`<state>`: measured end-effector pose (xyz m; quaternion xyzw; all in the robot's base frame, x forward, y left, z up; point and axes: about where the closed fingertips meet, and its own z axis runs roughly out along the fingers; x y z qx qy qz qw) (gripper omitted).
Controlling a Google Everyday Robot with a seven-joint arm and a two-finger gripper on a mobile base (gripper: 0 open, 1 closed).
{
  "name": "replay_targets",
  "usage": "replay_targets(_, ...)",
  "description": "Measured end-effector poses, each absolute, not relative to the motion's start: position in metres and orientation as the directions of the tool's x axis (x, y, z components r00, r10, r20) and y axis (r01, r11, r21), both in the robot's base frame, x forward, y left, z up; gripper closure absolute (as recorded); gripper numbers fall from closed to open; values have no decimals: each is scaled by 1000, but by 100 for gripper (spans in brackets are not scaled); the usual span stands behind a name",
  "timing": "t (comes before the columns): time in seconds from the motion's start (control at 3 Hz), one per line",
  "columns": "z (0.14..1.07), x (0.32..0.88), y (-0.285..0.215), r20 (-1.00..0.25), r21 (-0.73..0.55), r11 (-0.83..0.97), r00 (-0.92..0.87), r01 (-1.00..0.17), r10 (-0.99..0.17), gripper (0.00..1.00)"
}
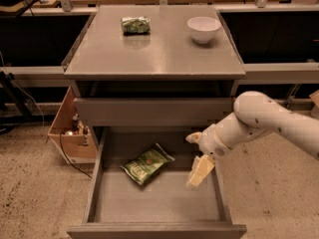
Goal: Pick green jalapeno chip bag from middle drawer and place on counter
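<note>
The green jalapeno chip bag (145, 165) lies flat on the floor of the open middle drawer (154, 203), left of its centre. My gripper (192, 161) hangs over the right part of the drawer, a little to the right of the bag and not touching it. It is open and empty, with one cream finger (200, 171) pointing down into the drawer. The white arm reaches in from the right. The counter (154, 51) is the grey top of the cabinet above.
A smaller rolled green packet (135, 25) and a white bowl (203, 29) stand at the back of the counter. A shut shallower drawer front (152, 111) sits just above the open drawer. A cardboard box (72, 133) with cables stands on the floor at the left.
</note>
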<state>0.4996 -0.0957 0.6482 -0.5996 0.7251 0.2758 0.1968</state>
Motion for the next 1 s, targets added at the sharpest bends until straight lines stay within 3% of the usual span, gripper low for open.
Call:
replay_targets(0.33,584,532,-63,-731,183,118,-215,-976,-647,0)
replay_targets(1.0,518,573,-23,-830,192,102,-217,-976,-515,0)
